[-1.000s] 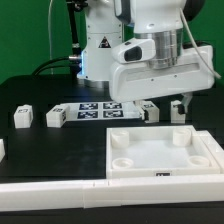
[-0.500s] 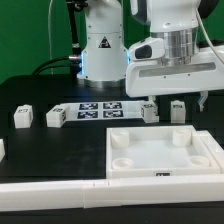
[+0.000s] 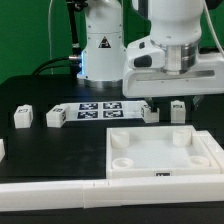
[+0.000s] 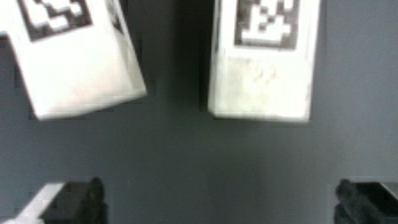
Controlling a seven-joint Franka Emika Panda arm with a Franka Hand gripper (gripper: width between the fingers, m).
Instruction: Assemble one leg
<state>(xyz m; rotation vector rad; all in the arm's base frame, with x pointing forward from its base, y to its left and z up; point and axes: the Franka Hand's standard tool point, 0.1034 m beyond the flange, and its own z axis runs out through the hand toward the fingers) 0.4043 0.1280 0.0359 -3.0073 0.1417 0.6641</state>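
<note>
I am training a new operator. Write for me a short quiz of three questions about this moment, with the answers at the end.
1. How many legs does the wrist view show?
2. True or false: the hand is shut on something.
3. In the exterior view, the marker board lies:
A) flat on the black table
B) inside the large white square piece
C) between the fingers of the hand

Key
1. Two, side by side, one of them tilted.
2. False: the fingers stand wide apart with nothing between them.
3. A
</note>
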